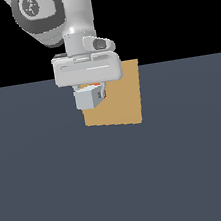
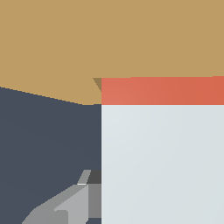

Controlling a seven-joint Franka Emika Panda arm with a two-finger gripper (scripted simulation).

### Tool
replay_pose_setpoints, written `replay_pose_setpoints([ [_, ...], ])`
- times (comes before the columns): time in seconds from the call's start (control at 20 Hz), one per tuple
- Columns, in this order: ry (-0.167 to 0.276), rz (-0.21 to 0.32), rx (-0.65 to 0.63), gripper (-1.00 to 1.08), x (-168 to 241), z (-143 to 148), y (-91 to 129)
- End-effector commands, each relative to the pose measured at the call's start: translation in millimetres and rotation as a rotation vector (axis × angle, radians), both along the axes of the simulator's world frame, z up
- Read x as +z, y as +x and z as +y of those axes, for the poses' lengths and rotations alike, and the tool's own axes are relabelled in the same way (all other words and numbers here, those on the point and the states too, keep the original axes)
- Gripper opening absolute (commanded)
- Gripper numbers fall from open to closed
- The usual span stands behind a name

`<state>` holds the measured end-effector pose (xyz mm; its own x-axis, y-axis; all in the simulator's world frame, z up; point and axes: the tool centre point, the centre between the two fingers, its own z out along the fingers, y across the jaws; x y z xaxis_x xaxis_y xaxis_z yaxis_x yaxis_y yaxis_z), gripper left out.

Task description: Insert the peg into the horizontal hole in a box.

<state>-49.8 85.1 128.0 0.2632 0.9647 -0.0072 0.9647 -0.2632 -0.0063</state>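
Peg (image 2: 162, 148) red tip w/in box (image 1: 123, 100) hole (image 2: 97, 82), fingers (image 2: 65, 210) gripping.
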Motion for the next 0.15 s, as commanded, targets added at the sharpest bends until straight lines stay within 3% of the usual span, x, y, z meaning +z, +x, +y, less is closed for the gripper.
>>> replay_pose_setpoints([
  [0.0, 0.007, -0.013, 0.009, -1.00, 2.6, 10.4, 5.1],
  [0.1, 0.007, -0.013, 0.009, -1.00, 2.6, 9.0, 4.9],
])
